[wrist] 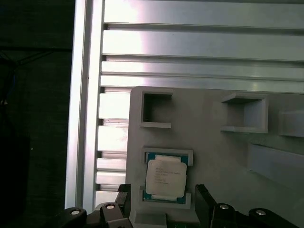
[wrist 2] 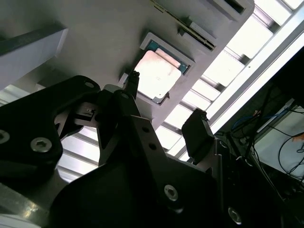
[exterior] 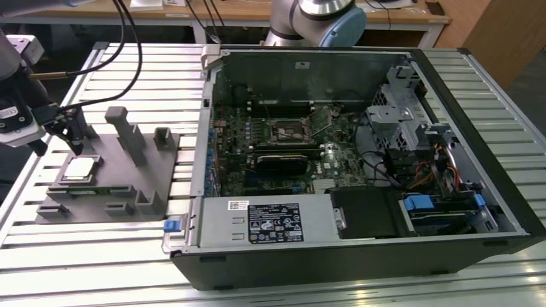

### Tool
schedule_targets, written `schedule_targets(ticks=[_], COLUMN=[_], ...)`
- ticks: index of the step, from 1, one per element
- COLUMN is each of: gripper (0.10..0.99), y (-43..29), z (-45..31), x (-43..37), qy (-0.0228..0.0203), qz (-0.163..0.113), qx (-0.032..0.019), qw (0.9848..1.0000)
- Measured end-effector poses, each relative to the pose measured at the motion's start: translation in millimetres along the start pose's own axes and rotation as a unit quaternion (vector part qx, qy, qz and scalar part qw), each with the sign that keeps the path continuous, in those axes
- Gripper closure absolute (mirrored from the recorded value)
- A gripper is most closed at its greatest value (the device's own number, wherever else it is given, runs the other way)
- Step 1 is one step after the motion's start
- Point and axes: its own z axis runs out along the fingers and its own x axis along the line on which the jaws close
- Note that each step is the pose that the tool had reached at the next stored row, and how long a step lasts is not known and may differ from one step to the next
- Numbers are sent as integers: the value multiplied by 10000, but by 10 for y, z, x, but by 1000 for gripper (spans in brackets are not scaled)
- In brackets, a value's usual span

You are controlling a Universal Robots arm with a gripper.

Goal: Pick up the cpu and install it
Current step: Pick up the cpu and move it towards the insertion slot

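The cpu (exterior: 78, 168) is a small square chip with a pale silver top. It lies flat in a shallow seat on the grey plastic fixture (exterior: 128, 173), at the exterior view's left. My gripper (exterior: 58, 148) hangs just above and slightly behind it, open and holding nothing. In both wrist views the cpu (wrist 2: 156, 76) (wrist: 165, 178) shows just past the gripper (wrist 2: 166, 102) (wrist: 163, 199), whose two dark fingertips (wrist: 124, 195) stand wider apart than the chip. The dark square socket (exterior: 288, 131) sits on the motherboard inside the open computer case (exterior: 358, 256).
The fixture has tall upright blocks (exterior: 128, 134) close to the gripper on the exterior view's right. The slatted aluminium table (exterior: 85, 256) carries both fixture and case. Cables (exterior: 119, 38) run from the arm across the back left. The table's edge (wrist: 78, 118) lies near the fixture.
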Motion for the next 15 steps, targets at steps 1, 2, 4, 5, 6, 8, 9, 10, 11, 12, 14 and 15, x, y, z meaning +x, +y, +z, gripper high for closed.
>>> schedule_targets(ticks=[1,2,4,5,6,8,9,10,11,12,14,15], gripper=[439,439,439,439,439,439,439,439,439,439,439,439], y=[0,0,-1,-1,-1,-1,-1,-1,-1,-1,-2,-2], z=[2,5,8,10,12,15,16,18,22,25,33,39], x=[-1,-2,-2,-3,-3,-3,-3,-3,-3,-4,-4,-4], qy=[0,0,0,0,0,0,0,0,-1,0,0,-1], qz=[0,0,0,-1,-1,-3,-8,-12,-14,-16,-19,-21], qx=[0,0,0,0,0,0,0,0,0,0,0,0], qw=[10000,10000,10000,10000,10000,10000,10000,10000,10000,10000,10000,10000])
